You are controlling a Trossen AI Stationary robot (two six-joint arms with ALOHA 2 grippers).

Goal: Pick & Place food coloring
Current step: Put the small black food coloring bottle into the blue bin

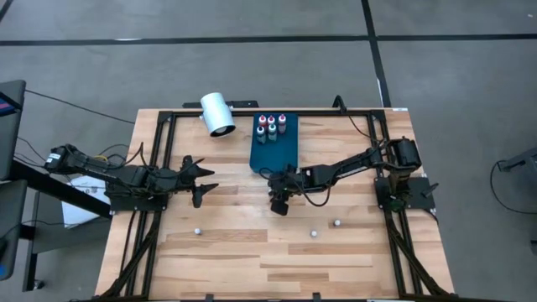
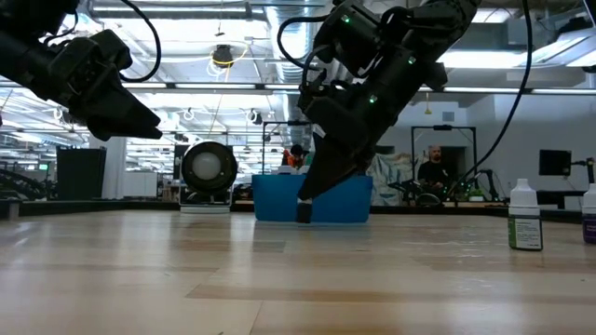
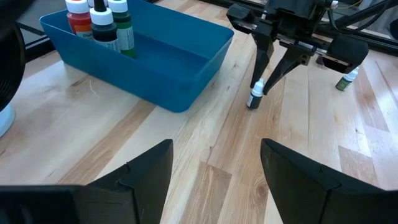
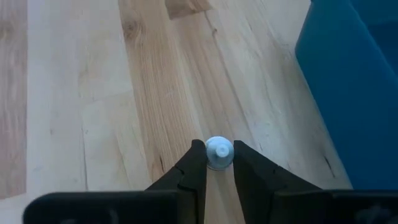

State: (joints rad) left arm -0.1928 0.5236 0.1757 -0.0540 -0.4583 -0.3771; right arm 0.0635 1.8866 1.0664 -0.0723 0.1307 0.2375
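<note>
My right gripper [image 1: 279,204] is near the middle of the table, just off the near end of the blue tray [image 1: 285,155], and is shut on one food coloring bottle [image 3: 255,98]. That bottle has a dark body and a white cap. Five more bottles [image 1: 271,127] stand in the tray's far end. Three others stand loose on the wood toward the near edge [image 1: 197,229], [image 1: 314,234], [image 1: 337,224]. My left gripper [image 1: 201,180] hangs open above the table, left of the tray, and touches nothing. My right gripper pinches the bottle's white cap [image 4: 219,151] between its two fingertips, one on each side. The fingers [image 3: 277,68] come from above, slanting down. The bottle stands upright below them, its base [image 2: 304,219] at the table top; I cannot tell whether it rests there or is just clear.
A large white cylinder [image 1: 218,113] lies at the far edge, left of the tray. Black frame rails [image 1: 159,151] run along both sides of the table. Bare wood [image 1: 252,252] lies toward the near edge between the loose bottles. People [image 2: 433,172] show in the room beyond.
</note>
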